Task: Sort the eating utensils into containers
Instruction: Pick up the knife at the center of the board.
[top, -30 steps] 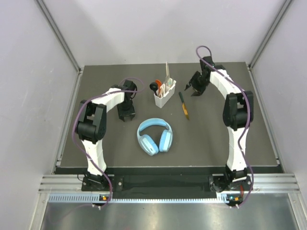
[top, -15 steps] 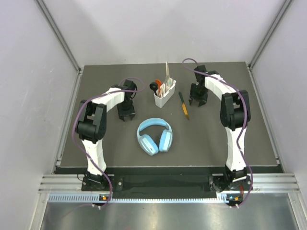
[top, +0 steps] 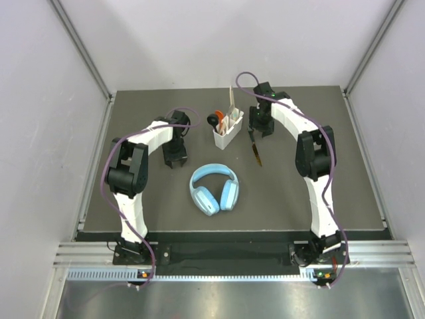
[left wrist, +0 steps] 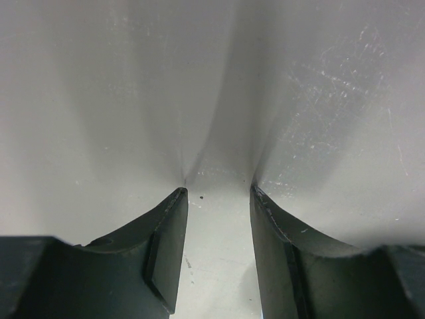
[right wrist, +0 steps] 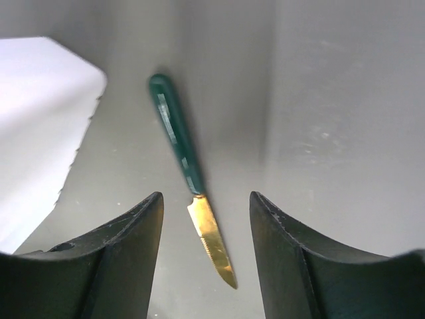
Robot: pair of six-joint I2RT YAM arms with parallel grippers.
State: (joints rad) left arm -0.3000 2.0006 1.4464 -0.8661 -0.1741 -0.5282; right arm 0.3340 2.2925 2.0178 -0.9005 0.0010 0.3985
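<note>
A white caddy (top: 227, 131) stands at the back middle of the mat and holds an orange-red spoon, a black scoop spoon (top: 213, 120) and an upright white spoon (top: 232, 100). A knife (top: 256, 153) with a dark green handle and a gold serrated blade lies flat just right of it. My right gripper (top: 257, 130) is open above the knife's handle end. In the right wrist view the knife (right wrist: 178, 146) lies between the spread jaws of that gripper (right wrist: 206, 197), untouched, with the caddy's wall (right wrist: 36, 126) at the left. My left gripper (top: 175, 158) is open and empty over bare mat (left wrist: 219, 193).
Light-blue headphones (top: 214, 188) lie in the middle of the mat, in front of the caddy. The dark mat (top: 299, 193) is walled by white panels on three sides. The left arm's purple cable loops near the caddy's left side.
My right arm has swung left from the back right of the mat to a spot over the knife, beside the caddy. The left arm and the objects have not moved.
</note>
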